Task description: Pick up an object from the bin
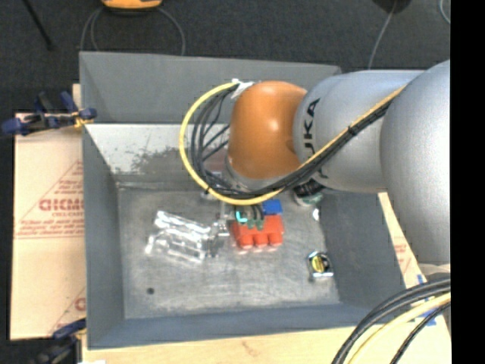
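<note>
My gripper [221,232] reaches down under the arm's orange cover in the middle of the bin. It sits between a clear plastic piece [179,237] on its left and a red block [258,232] with blue and green parts on its right. Both lie on the bin floor right beside it. Most of the gripper is hidden by the cover, and I see nothing held in it.
A small yellow and black tape measure [320,265] lies near the bin's front right. A small green and white thing [307,196] peeks out beneath the arm at the right. The arm covers the bin's back right.
</note>
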